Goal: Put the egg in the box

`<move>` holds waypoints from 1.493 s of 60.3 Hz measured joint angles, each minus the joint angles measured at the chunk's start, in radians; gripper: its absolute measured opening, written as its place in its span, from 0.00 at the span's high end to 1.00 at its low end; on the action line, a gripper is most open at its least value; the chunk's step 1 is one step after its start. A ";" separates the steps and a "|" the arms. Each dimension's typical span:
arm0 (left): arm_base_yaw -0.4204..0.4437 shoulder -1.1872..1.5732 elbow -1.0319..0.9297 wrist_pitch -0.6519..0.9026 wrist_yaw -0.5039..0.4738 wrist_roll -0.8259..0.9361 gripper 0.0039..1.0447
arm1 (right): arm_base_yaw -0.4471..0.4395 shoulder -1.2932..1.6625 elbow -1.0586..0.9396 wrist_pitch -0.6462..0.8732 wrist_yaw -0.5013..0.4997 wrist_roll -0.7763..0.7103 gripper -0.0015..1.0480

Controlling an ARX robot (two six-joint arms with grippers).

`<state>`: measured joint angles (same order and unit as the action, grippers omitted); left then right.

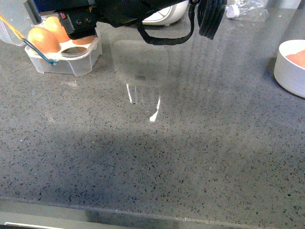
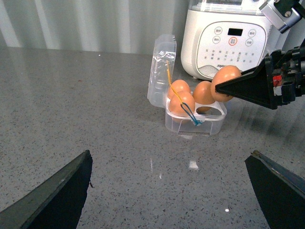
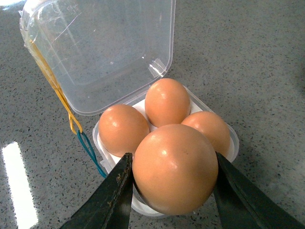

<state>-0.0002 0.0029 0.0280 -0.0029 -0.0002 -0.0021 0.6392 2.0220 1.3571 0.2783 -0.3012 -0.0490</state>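
The right hand (image 3: 174,183) grips the egg (image 3: 175,168) just above the open box (image 2: 195,117) at the desk's (image 1: 157,157) far left, three eggs already inside, while the left hand (image 2: 169,191) hangs wide.

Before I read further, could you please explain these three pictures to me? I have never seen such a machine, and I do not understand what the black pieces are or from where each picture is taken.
This is a robot with two arms, each ending in a two-fingered gripper. One picture comes from a camera on its body; the other two from cameras on its wrists.

The right gripper holds an egg between its black fingers, just above the box, a clear carton whose lid stands open. Three eggs already sit in it; one cup is free.

The left gripper is open and holds nothing.

On the grey table there are also a white kitchen appliance behind the box and a white bowl on the right.
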 joint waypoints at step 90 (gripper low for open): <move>0.000 0.000 0.000 0.000 0.000 0.000 0.06 | -0.215 -0.308 -0.258 0.056 0.119 -0.007 0.07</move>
<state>-0.0002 0.0029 0.0280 -0.0029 -0.0002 -0.0021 0.4240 1.7142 1.0988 0.3340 -0.1822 -0.0563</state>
